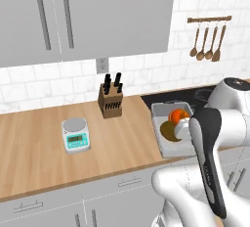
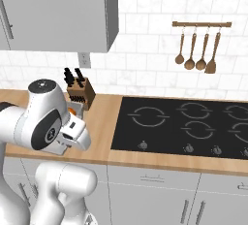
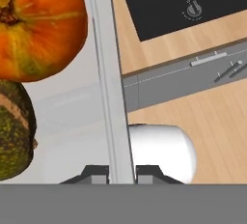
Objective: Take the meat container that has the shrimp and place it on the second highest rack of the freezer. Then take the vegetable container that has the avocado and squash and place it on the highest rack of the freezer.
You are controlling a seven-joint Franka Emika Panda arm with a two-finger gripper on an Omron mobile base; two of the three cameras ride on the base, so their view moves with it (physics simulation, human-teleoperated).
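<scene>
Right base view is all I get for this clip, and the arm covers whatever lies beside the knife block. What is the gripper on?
Observer: In the hand view the gripper is shut on the side wall of the vegetable container.
Operator: Which food is in it?
Observer: The squash and the avocado, next to each other.
Operator: Anything further left that I miss?
Observer: The left base view shows a small digital scale standing left of the knife block, apart from it.
</scene>
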